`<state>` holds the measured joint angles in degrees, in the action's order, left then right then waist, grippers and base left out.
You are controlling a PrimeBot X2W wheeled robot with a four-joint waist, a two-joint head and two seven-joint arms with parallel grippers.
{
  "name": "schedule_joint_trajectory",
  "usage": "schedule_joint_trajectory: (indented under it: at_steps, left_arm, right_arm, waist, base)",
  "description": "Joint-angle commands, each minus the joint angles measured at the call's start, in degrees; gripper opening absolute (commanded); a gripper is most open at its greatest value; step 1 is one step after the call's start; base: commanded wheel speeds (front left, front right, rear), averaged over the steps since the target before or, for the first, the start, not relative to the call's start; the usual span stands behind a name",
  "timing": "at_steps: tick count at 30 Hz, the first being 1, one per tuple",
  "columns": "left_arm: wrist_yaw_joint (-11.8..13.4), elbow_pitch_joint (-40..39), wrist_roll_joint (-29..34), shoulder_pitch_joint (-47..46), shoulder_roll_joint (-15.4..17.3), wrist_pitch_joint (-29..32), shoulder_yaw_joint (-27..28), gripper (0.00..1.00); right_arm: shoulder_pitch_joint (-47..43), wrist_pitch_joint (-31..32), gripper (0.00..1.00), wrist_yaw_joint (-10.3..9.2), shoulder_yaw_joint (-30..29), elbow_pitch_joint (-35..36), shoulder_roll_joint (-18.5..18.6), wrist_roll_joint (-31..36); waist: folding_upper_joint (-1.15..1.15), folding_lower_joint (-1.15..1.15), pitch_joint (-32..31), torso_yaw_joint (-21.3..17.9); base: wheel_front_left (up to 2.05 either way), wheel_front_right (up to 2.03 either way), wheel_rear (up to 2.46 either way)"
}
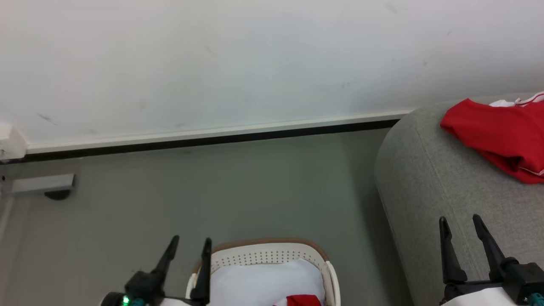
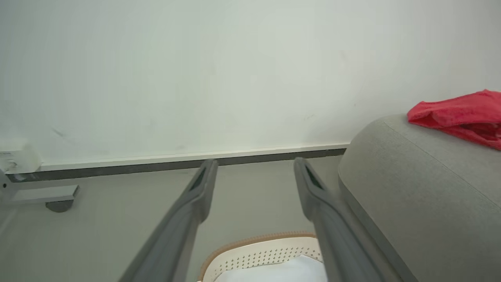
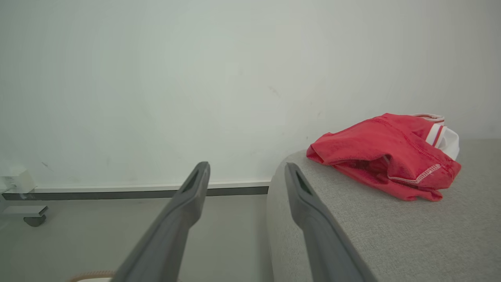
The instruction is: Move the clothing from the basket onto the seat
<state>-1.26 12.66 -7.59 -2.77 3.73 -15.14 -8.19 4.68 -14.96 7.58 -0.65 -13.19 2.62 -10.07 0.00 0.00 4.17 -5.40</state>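
Clothing: one red garment [image 1: 501,136] lying on seat [image 1: 425,191]; another red piece [image 1: 302,300] left in basket [image 1: 272,255] on pale cloth [image 1: 263,280] | left gripper [image 1: 191,239], right gripper [image 1: 460,218]: spread wide, holding nothing | partly done

A white wall [image 1: 255,63] meets grey floor [image 1: 212,191] at a dark-edged baseboard [image 1: 212,136]; a wheeled grey frame [image 1: 42,183] stands left.
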Motion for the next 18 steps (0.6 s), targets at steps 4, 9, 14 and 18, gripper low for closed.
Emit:
schedule_joint_trajectory:
  at_steps: [4, 9, 14, 18]
  left_arm:
    - [-1.93, 5.70, 2.41, -3.89, -0.16, 0.81, -4.05, 1.00]
    - [-3.68, 12.64, 3.81, -9.28, -0.24, 4.62, -8.65, 1.00]
    - [-5.13, 20.25, 5.05, -14.87, -0.09, 11.58, -12.72, 1.00]
    - [-5.91, 26.24, 2.68, -18.39, -0.17, 16.63, -15.16, 1.00]
  right_arm:
    - [1.83, -0.16, 1.00, -0.16, -0.29, 0.86, 0.29, 0.35]
    - [3.95, -0.16, 1.00, -0.16, 0.03, 1.91, 0.29, -0.49]
    - [6.23, -0.16, 1.00, -0.16, 0.67, 3.12, 0.28, -1.06]
    - [7.64, -0.16, 1.00, -0.16, 0.95, 4.13, 0.27, -0.99]
  waist:
    - [0.00, 0.00, 4.36, -2.02]
    - [0.00, 0.00, 8.93, -3.87]
    - [0.00, 0.00, 13.93, -5.45]
    - [0.00, 0.00, 17.57, -6.43]
  base:
    - [0.00, 0.00, 0.00]
    - [0.00, 0.00, 0.00]
    - [0.00, 0.00, 0.00]
    - [0.00, 0.00, 0.00]
